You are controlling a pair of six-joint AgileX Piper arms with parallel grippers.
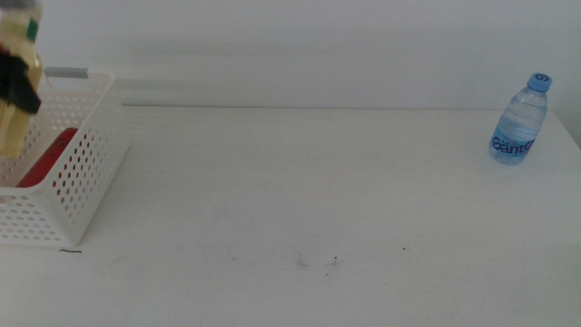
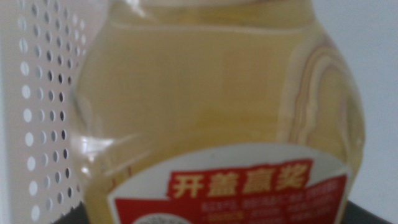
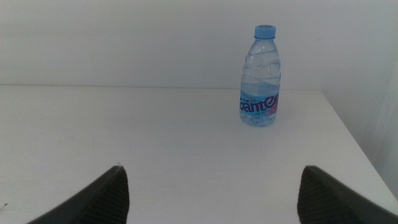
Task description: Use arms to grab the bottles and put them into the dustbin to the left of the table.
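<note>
Hanging over the dustbin (image 1: pixel 77 173), the left gripper (image 1: pixel 16 82) grips the yellow juice bottle (image 2: pixel 217 118) upright, the basket directly beneath its fingers; its own fingers are mostly hidden. A red can (image 1: pixel 50 156) lies inside. The right gripper's (image 3: pixel 211 196) fingers stand open, the water bottle (image 3: pixel 261 78) upright ahead.

The juice bottle (image 2: pixel 217 106) held in the left tool (image 1: pixel 20 86) is clear glossy plastic with a smooth printed paper-like label. Beside it, the dustbin (image 1: pixel 82 173) is white perforated plastic, faintly shiny. Ahead of the right tool (image 3: pixel 211 196), matt black, the water bottle (image 3: pixel 261 81) is ribbed transparent plastic on a smooth matt white worktop (image 1: pixel 300 182).
</note>
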